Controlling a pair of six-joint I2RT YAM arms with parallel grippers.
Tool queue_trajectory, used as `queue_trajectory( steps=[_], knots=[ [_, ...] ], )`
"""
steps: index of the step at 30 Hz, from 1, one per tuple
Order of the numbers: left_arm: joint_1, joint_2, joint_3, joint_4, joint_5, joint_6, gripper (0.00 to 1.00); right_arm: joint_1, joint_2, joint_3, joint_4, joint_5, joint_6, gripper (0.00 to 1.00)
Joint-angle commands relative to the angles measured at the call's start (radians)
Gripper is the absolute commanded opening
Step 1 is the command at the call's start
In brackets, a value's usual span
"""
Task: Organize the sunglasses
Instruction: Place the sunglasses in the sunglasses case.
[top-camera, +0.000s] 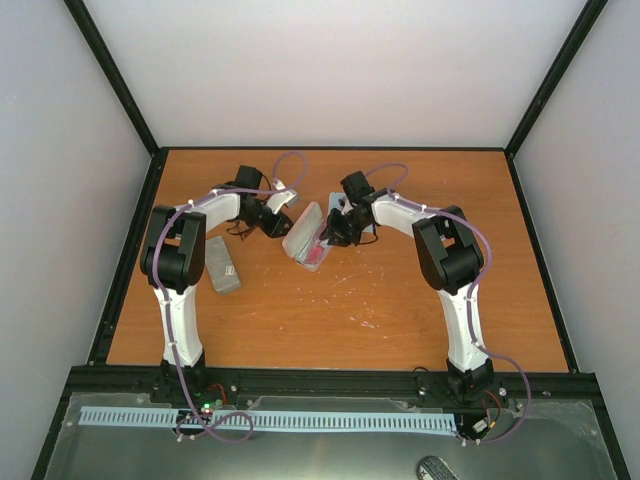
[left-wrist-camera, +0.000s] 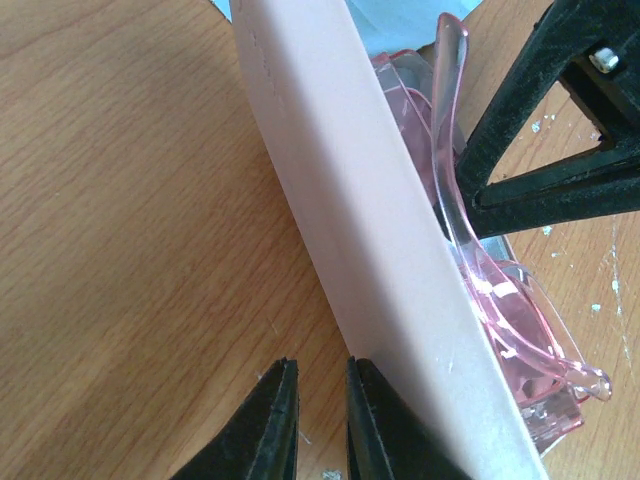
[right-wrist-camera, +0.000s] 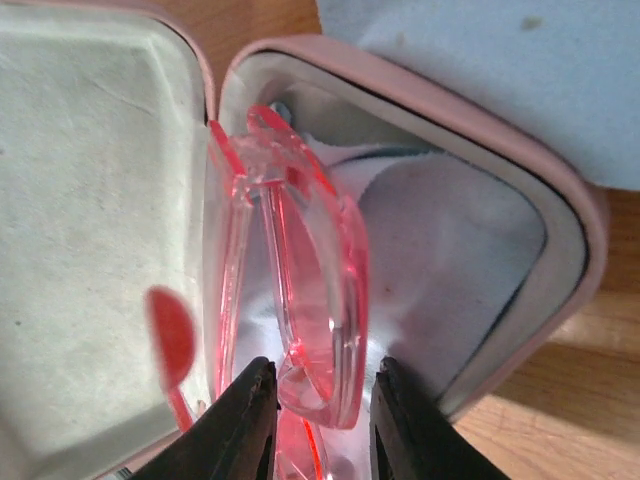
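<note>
Wood table (top-camera: 400, 310). Pink case (right-wrist-camera: 100, 200) lies open under right claw (right-wrist-camera: 324, 366), its lid flank just beside left claw (left-wrist-camera: 320, 366). Grey case (top-camera: 222, 265) closed, well apart from both claws. Light blue cloth (right-wrist-camera: 480, 80) beyond right claw, behind case. Red-orange sunglasses (right-wrist-camera: 310, 270) folded inside case, frame between right claw's fingers. Those fingers apart, seemingly not pinching. Left claw fingers narrowly apart, bare wood in gap.
</note>
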Motion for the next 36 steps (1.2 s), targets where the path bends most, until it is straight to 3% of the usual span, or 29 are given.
queue_trajectory(
  steps=[1, 8, 12, 16, 17, 19, 25, 27, 30, 36],
  knots=[
    [-0.004, -0.028, 0.026, 0.012, 0.021, 0.005, 0.15, -0.001, -0.038, 0.019, -0.065, 0.019, -0.03, 0.23],
    [-0.004, -0.021, 0.034, 0.011, 0.025, 0.004, 0.15, -0.002, -0.036, 0.0, -0.075, 0.016, -0.035, 0.24],
    [-0.005, -0.021, 0.036, 0.01, 0.029, 0.001, 0.15, -0.001, -0.035, -0.012, -0.061, 0.002, -0.026, 0.06],
    [-0.006, -0.025, 0.029, 0.011, 0.029, 0.001, 0.15, -0.002, -0.041, -0.069, 0.025, -0.031, 0.03, 0.04],
    [-0.006, -0.026, 0.026, 0.013, 0.029, 0.002, 0.15, -0.003, -0.047, -0.089, 0.049, -0.04, 0.044, 0.05],
    [-0.006, -0.027, 0.026, 0.012, 0.027, 0.001, 0.15, -0.003, -0.047, -0.101, 0.041, -0.043, 0.043, 0.18],
    [-0.006, -0.028, 0.025, 0.014, 0.029, 0.006, 0.15, -0.01, -0.093, -0.093, -0.05, 0.022, -0.013, 0.31],
    [-0.006, -0.025, 0.026, 0.012, 0.032, 0.005, 0.15, -0.013, -0.105, -0.096, -0.055, 0.029, -0.017, 0.31],
    [-0.007, -0.024, 0.029, 0.014, 0.033, 0.006, 0.15, -0.015, -0.104, -0.103, -0.052, 0.023, -0.017, 0.18],
    [-0.007, -0.027, 0.029, 0.014, 0.029, 0.008, 0.14, -0.016, -0.118, -0.124, -0.06, 0.024, -0.027, 0.26]
  ],
)
